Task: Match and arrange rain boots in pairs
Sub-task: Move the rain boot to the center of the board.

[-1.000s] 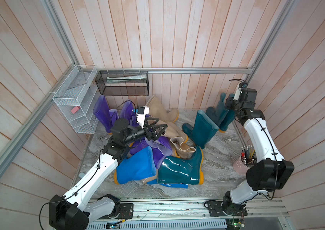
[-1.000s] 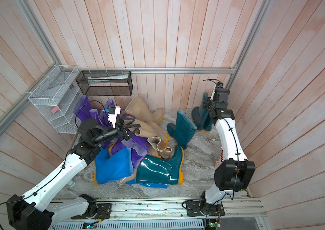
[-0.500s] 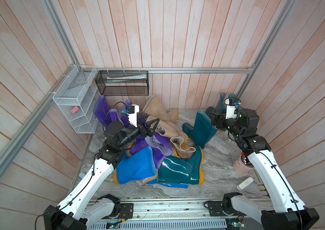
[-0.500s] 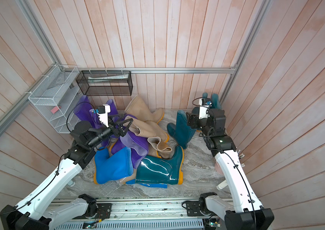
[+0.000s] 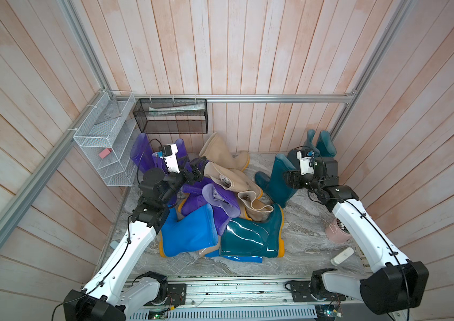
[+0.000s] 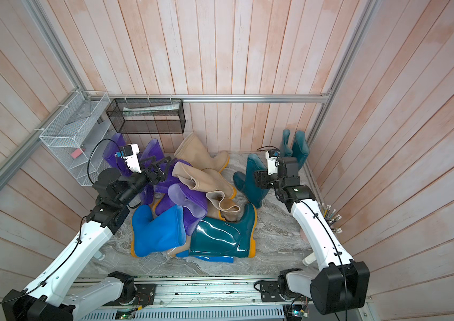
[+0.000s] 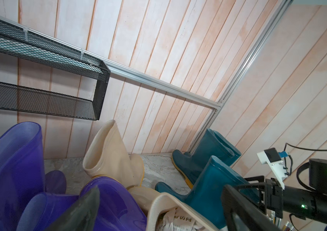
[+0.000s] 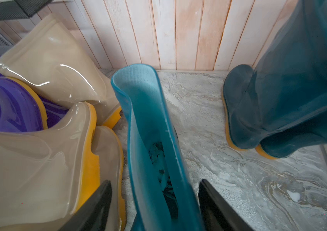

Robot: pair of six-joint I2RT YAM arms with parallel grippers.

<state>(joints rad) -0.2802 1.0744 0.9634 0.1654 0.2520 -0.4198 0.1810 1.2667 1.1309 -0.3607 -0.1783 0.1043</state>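
Rain boots lie heaped mid-floor: purple (image 5: 220, 200), beige (image 5: 234, 180), bright blue (image 5: 189, 233) and a dark teal one on its side (image 5: 251, 236). A teal pair (image 5: 321, 144) stands in the back right corner. One teal boot (image 5: 276, 172) (image 8: 148, 120) stands alone. My right gripper (image 5: 287, 178) (image 8: 154, 181) straddles that boot's shaft top, open, with a gap at each finger. My left gripper (image 5: 196, 169) (image 7: 160, 189) hangs open and empty over a purple boot (image 7: 114, 200) and a beige boot mouth (image 7: 170, 210).
A white wire shelf (image 5: 103, 147) and a black mesh shelf (image 5: 173, 116) hang on the back left walls, above standing purple boots (image 5: 142, 150). A pink cup (image 5: 337, 232) and a small white object (image 5: 342, 255) sit by the right arm.
My right arm swung away from the corner teal pair, forward and left, onto the lone upright teal boot. My left gripper drew back to the left, still open.
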